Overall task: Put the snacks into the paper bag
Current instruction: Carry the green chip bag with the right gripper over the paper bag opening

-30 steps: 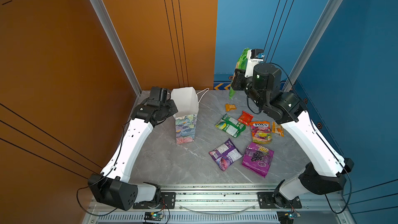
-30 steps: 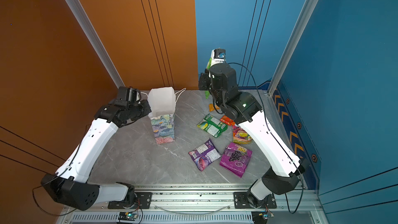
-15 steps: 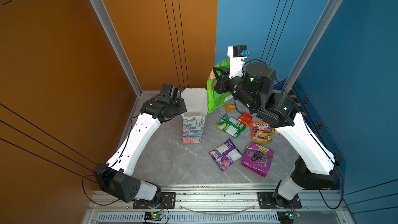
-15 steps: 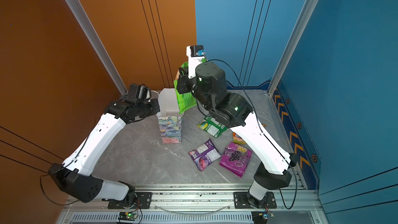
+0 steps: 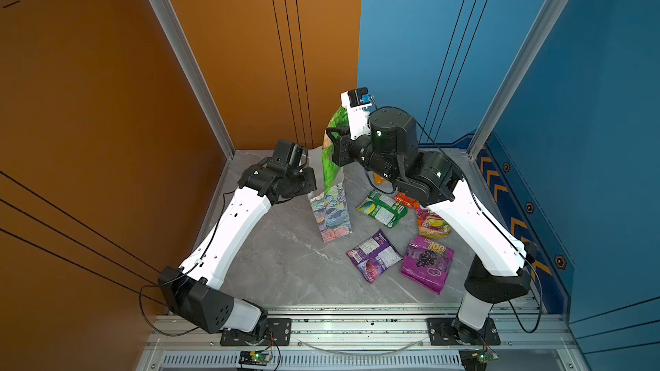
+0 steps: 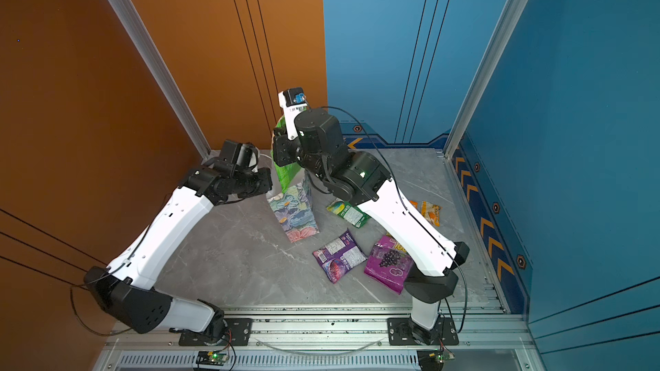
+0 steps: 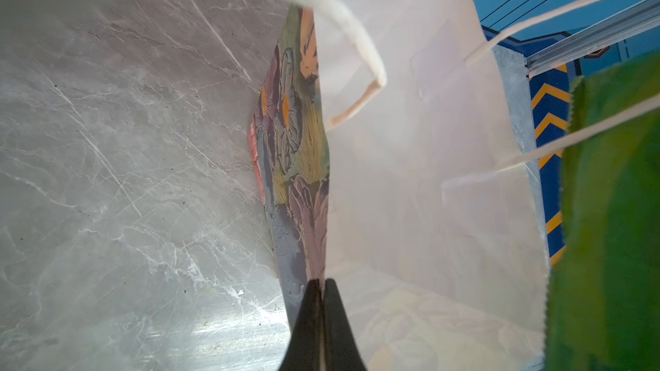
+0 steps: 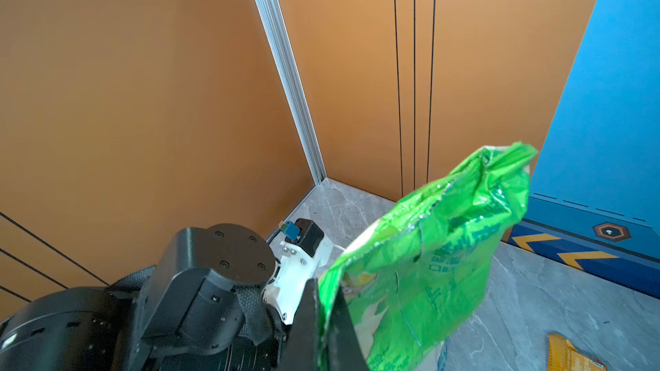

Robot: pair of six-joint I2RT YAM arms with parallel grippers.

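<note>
The floral paper bag (image 5: 332, 215) stands upright at the table's middle back, and its white inside (image 7: 410, 173) shows in the left wrist view. My left gripper (image 7: 320, 281) is shut on the bag's near rim and holds the mouth open. My right gripper (image 8: 323, 287) is shut on the edge of a large green packet (image 8: 428, 262). This packet (image 5: 330, 158) hangs with its lower end at the bag's mouth, by the far rim and cord handle. Whether its tip is inside, I cannot tell.
Loose snacks lie right of the bag: a green packet (image 5: 382, 207), a purple one (image 5: 373, 255), a magenta grape one (image 5: 426, 262), a yellow one (image 5: 432, 223), a small red one (image 5: 407, 200) and an orange one (image 6: 428, 210). Orange and blue walls close in the back.
My right arm has swung left from the back right corner, carrying the green packet over to the bag's mouth. My left arm has shifted the bag slightly to the right.
</note>
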